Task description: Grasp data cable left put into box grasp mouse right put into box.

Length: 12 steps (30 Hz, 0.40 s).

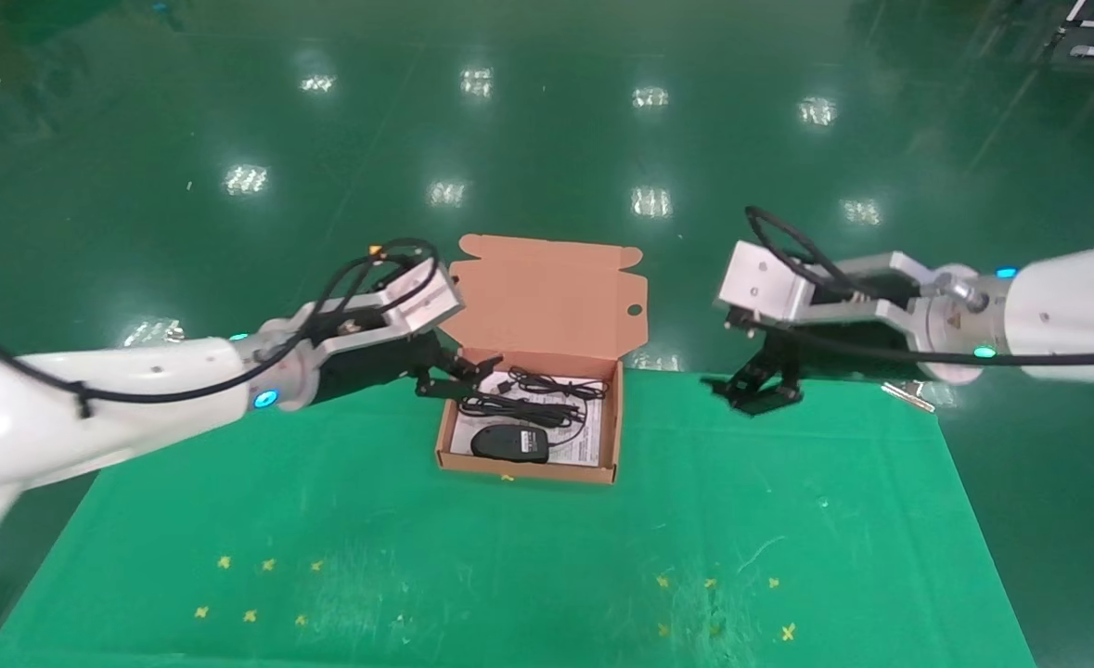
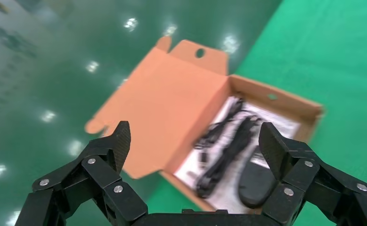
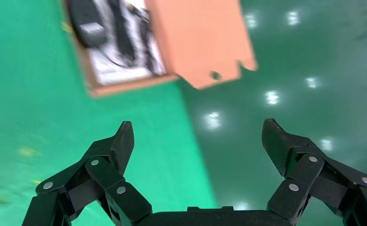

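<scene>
The surface (image 1: 528, 566) was covered with a bright green cloth, scuffed in places and marked with small yellow crosses (image 1: 259, 589) toward the near edge. Beyond it lay a glossy dark green floor (image 1: 547, 121). Overhead lights showed on the floor as rows of white reflections (image 1: 477, 82).

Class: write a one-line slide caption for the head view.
Mouse and data cable in box; both grippers open.

The box (image 1: 547, 297) is showing matt orange-brown cardboard, with white printed paper lying as its floor. The mouse (image 1: 509, 443) is looking like smooth black plastic, and the desk (image 1: 509, 557) is wearing scuffed green cloth above a glossy floor (image 1: 547, 121).
</scene>
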### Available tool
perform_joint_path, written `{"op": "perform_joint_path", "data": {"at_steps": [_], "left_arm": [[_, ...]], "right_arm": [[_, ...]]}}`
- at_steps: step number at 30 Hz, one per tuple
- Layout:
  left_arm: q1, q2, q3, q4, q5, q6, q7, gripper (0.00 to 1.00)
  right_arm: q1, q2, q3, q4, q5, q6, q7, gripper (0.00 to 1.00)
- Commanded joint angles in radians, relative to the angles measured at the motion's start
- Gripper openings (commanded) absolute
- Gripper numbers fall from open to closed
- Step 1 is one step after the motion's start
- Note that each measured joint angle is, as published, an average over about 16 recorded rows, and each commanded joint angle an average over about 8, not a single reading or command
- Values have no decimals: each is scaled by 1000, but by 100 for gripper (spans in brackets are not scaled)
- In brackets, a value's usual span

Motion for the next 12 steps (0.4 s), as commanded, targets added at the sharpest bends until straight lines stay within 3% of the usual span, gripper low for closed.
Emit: {"op": "perform_joint_path", "data": {"at_steps": [1, 12], "left_arm": [[13, -22, -18, -15, -41, 35, 0, 100], [82, -133, -107, -91, -249, 212, 2, 100]], "right_arm": [[-32, 7, 41, -1, 44, -28, -23, 100], [-193, 44, 253, -4, 265, -168, -140, 100]]}}
